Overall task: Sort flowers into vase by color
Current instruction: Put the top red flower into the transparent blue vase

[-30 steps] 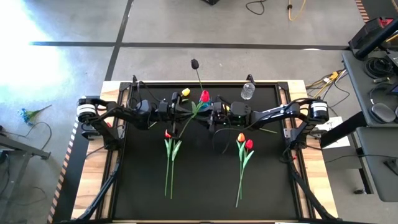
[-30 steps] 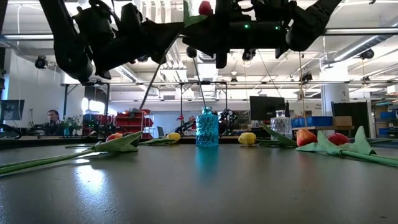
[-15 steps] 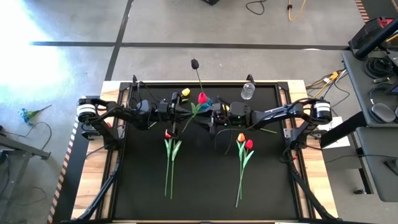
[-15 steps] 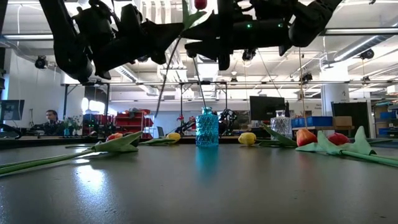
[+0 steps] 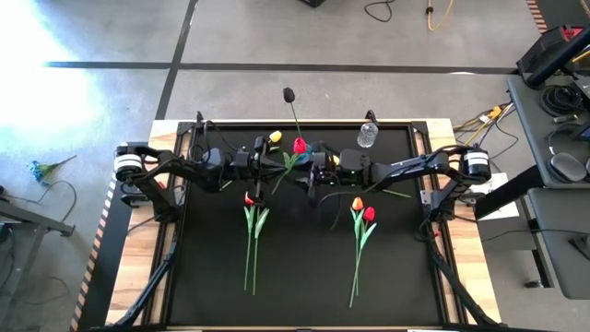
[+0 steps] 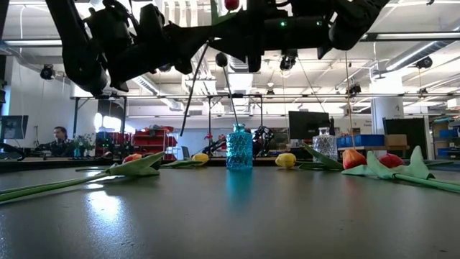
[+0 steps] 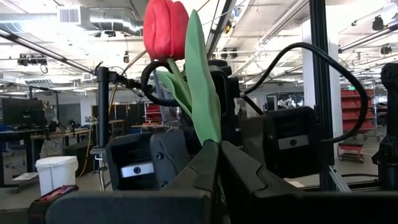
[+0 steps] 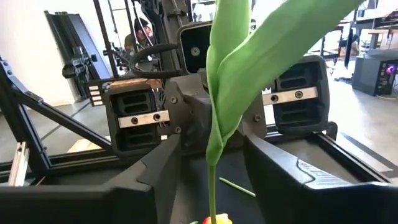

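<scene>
Black table: tulips, blue vase, clear bottle.

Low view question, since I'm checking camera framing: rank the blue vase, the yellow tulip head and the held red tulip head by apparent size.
1. Blue vase
2. Yellow tulip head
3. Held red tulip head, cut by the frame edge, so its rank against the yellow one is unsure.

Red tulip head cut off by low view's top edge.
</scene>
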`<act>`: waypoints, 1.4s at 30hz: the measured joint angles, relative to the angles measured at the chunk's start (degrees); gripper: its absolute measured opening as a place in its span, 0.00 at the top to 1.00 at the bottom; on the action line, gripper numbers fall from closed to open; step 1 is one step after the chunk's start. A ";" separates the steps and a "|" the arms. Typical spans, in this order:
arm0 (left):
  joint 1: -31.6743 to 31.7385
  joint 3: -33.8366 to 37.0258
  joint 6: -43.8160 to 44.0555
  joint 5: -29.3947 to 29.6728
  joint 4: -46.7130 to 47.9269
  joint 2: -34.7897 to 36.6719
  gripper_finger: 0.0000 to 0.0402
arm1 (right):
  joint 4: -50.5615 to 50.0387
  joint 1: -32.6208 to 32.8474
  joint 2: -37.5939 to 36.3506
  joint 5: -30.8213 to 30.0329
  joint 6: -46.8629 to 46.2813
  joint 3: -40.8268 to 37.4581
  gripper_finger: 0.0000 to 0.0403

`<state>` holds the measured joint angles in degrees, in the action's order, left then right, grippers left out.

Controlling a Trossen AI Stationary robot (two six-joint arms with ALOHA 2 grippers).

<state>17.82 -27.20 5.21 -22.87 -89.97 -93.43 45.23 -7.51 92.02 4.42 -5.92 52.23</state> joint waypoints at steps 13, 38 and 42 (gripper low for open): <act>0.12 0.00 1.62 0.11 0.20 -0.07 1.00 | -0.05 0.00 0.68 -1.52 3.42 0.00 0.96; 6.12 7.47 -0.68 5.95 1.22 0.55 0.70 | -15.34 -8.02 -11.34 -14.06 12.74 -0.02 0.97; 6.16 7.45 -0.68 5.92 1.22 0.57 0.70 | -15.03 -8.69 -11.31 -14.07 12.77 -0.04 0.97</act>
<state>23.98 -19.75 4.54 -16.95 -88.75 -92.86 30.21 -16.20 80.71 -9.65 6.85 52.18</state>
